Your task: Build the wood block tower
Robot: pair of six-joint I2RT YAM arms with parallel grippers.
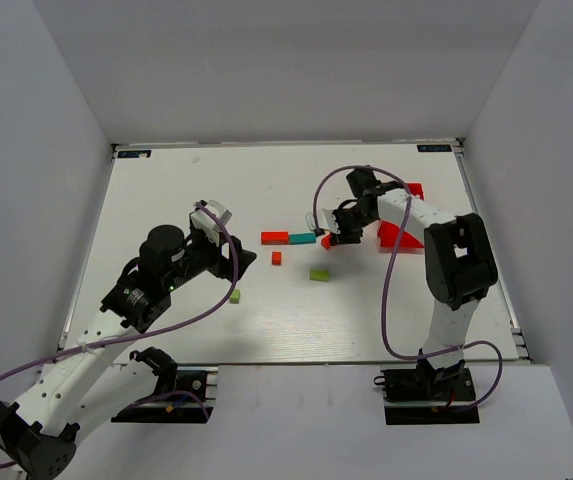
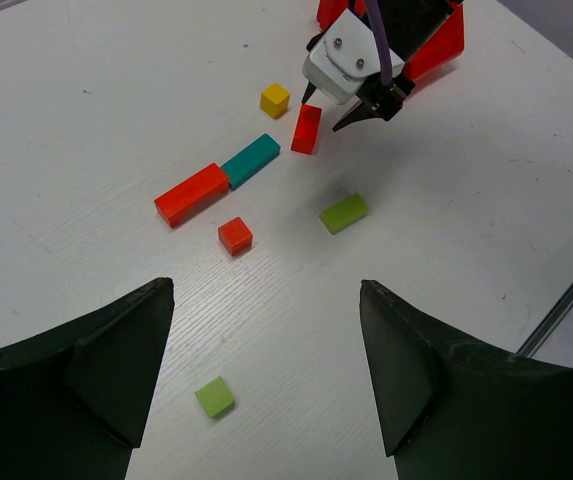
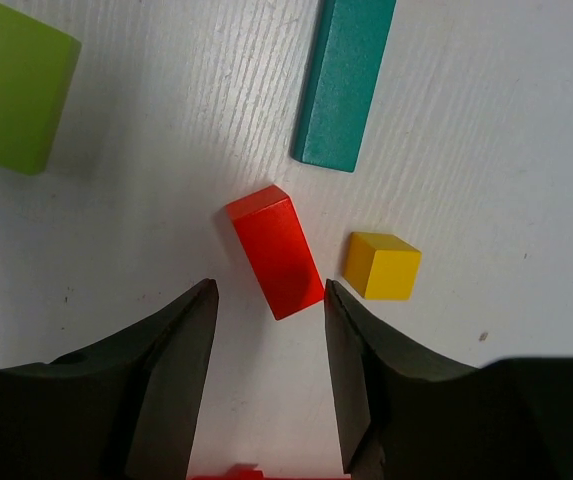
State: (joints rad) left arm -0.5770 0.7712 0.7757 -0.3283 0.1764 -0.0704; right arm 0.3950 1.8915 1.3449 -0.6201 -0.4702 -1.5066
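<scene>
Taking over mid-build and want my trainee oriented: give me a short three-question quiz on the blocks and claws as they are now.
1. True or false: the long red bar and the teal bar lie end to end, touching.
2. What sits partly between the open fingers of the right claw? A) yellow cube B) short red block C) green block
3. Fill in: the left claw holds ____.
Key: 1 true. 2 B. 3 nothing; it is open and empty.
</scene>
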